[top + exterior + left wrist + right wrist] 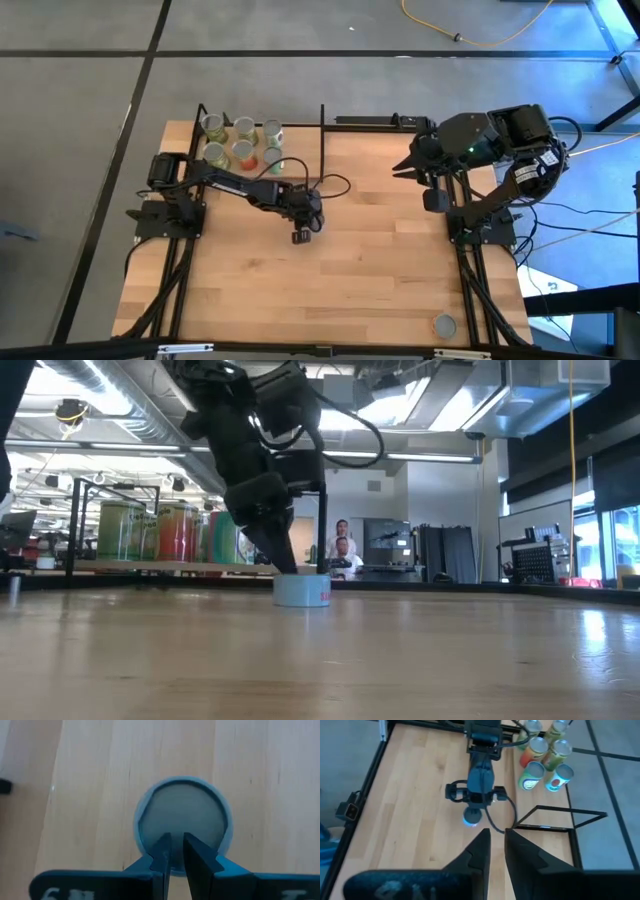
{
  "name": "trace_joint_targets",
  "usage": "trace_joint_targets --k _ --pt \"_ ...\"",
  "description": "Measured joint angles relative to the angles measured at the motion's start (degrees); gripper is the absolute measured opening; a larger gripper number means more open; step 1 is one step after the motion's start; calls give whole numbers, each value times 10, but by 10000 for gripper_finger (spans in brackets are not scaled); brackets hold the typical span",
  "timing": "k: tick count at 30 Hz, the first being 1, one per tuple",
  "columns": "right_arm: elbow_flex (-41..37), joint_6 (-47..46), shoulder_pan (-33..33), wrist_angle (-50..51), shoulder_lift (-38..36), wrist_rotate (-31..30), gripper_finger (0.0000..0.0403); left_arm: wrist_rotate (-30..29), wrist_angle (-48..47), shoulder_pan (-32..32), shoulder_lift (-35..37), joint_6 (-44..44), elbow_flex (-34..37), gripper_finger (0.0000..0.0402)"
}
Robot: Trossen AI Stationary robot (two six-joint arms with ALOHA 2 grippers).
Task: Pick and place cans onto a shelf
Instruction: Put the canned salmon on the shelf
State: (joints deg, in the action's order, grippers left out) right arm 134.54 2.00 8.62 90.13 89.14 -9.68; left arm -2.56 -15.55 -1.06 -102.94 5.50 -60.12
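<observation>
A grey-blue can (301, 590) stands upright on its base in the middle of the table, also seen in the right wrist view (472, 817). My left gripper (175, 842) is slightly open and slants down over the can's silvery top (182, 817). In the high view this gripper (300, 235) hides the can. Several cans (243, 140) stand upright on the shelf (300, 150) at the far left. My right gripper (497, 837) hangs slightly open and holding nothing, high over the table's right side (400, 168). My left gripper's slightly open fingertips (283, 563) stand over the grey-blue can's top (165, 857), near its middle. They come from above at a slant. Whether they touch the top, I cannot tell.
One more can (444, 325) stands alone near the table's front right corner. The shelf's black rods and posts (560, 815) rise at the far left. A cable (335, 183) loops beside the left wrist. Bare wood lies between the arms.
</observation>
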Motion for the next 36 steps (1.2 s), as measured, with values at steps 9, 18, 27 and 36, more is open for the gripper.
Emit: trace_joint_targets --k 9,18,27,36 --pt "0 -2 0 -1 5 8 59 -23 -22 0 28 -15 -27 41" --pt "0 -1 0 -1 9 8 59 -41 -92 -19 28 44 -38 41" --pt "0 0 0 -1 9 8 59 -3 -90 -23 28 50 -38 41" --pt "0 0 0 -1 9 8 59 -6 -88 -28 28 59 -38 41"
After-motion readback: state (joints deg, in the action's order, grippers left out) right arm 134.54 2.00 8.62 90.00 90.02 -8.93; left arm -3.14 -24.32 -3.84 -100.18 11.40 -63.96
